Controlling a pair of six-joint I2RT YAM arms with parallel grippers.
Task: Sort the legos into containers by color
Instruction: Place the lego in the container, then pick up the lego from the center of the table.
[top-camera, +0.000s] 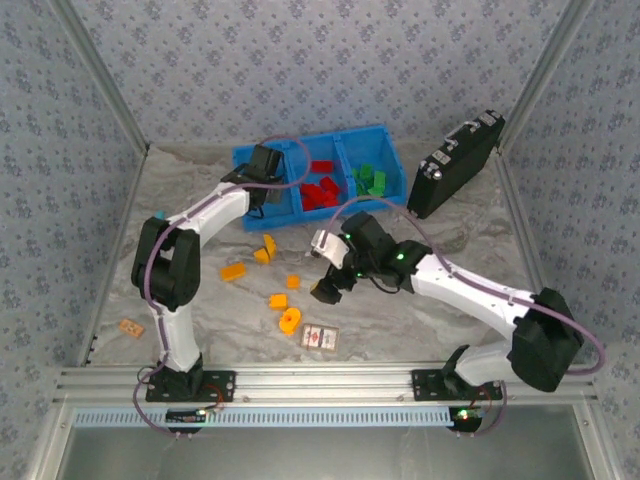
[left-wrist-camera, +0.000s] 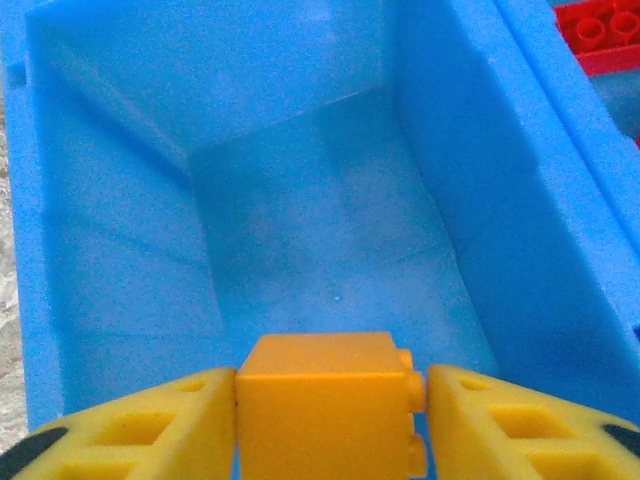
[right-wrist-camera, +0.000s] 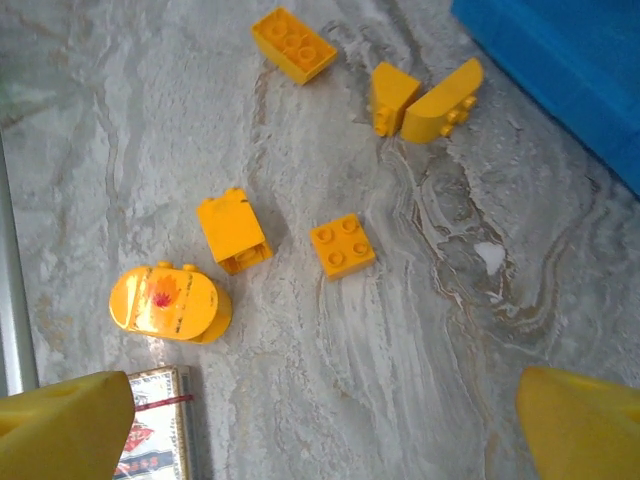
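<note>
Legos in red (top-camera: 318, 190) lie in the middle compartment of the blue tray (top-camera: 392, 138) in the top view. Green legos (top-camera: 370, 180) lie in its right one, and yellow-orange legos (top-camera: 233, 271) are scattered on the worktop (top-camera: 450, 240). The left hand (top-camera: 262, 160) hangs over the left compartment, and the right hand (top-camera: 328, 285) hovers above the loose pieces.

From the left wrist, the fingers (left-wrist-camera: 150, 430) are clamped on an orange brick (left-wrist-camera: 325, 410) above that compartment's bare floor. The step in hand looks like the drop, which calls for the fingers to part so the brick falls inside the walls.

From the right wrist, the fingers stand wide apart around nothing, above a square brick (right-wrist-camera: 342, 245), a tall brick (right-wrist-camera: 232, 230) and the round piece (right-wrist-camera: 170, 303). The next pick likely calls for lowering onto one of them, clear of the card box (right-wrist-camera: 155, 430).
</note>
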